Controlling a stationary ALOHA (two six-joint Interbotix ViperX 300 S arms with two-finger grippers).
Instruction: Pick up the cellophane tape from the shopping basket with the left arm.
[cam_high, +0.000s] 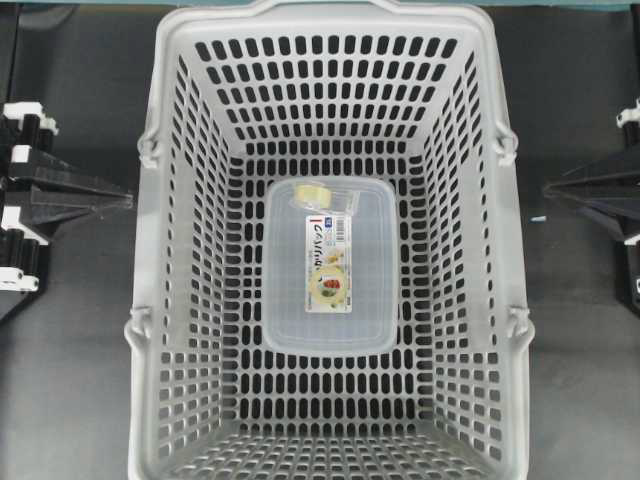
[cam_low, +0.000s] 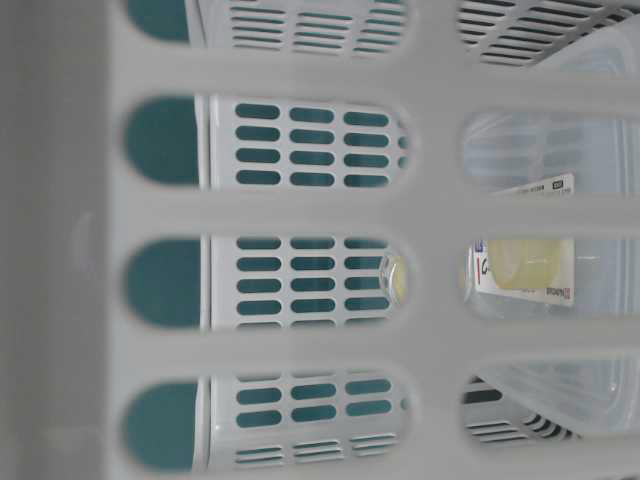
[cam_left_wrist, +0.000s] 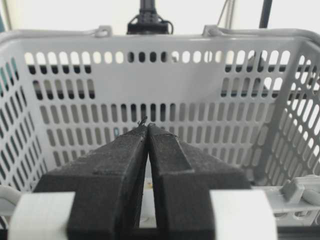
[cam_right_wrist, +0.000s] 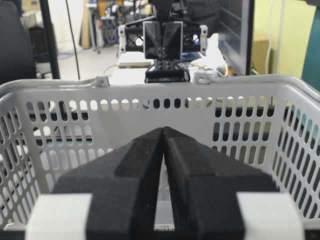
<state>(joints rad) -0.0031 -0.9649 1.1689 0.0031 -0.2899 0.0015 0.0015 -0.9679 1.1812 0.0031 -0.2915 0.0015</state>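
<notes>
Both jaws pressed together and empty, one arm each side of the shopping basket (cam_high: 150, 250)

Left gripper (cam_high: 128, 200) points at the basket's left wall from outside, its fingers meeting at a point with nothing between them; right gripper (cam_high: 546, 190) mirrors it on the right, equally closed and empty, its body cut off by the frame edge; cellophane tape (cam_high: 318, 193) lies on the far end of the clear box (cam_high: 330, 320) on the basket floor, well apart from both grippers; from table level the blurred basket wall fills the view and the clear box, its label and pale-yellow tape (cam_low: 528, 262) show through the slots; neither wrist view shows the tape.
</notes>
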